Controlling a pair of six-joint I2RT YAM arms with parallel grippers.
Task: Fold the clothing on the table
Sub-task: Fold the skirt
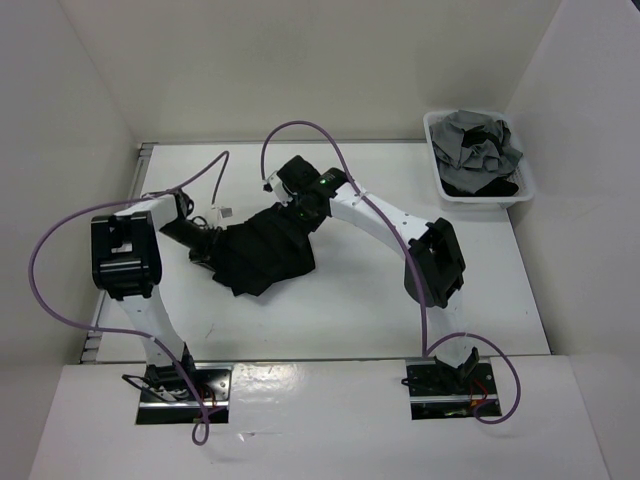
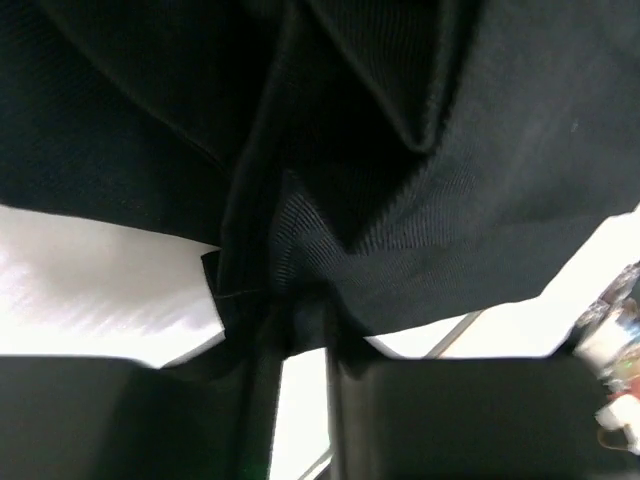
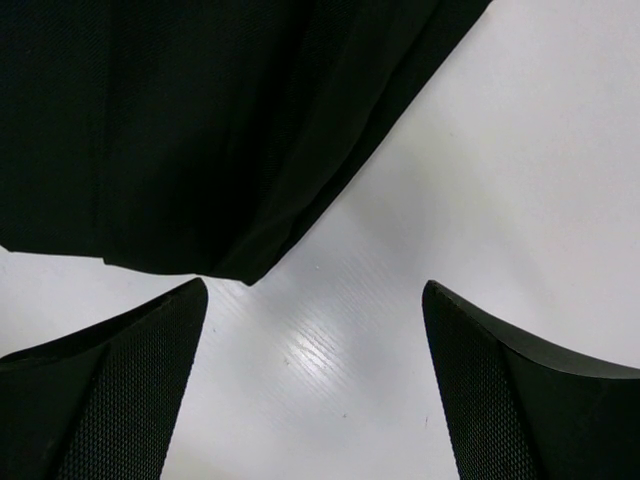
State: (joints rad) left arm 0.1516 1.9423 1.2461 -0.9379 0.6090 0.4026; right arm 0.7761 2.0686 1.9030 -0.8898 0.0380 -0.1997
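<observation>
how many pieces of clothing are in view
2 for certain: the black clothing on the table, and a grey garment in the white basket at the far right. Dark fabric beneath it may be a third.

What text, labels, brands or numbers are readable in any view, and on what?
No readable text in any view.
Clothing: plain black, no print or tag showing.
Table: bare white, no marking.
Basket: no label visible.
Blurred part at the right edge of the left wrist view: too blurred to tell whether it carries any text.
</observation>
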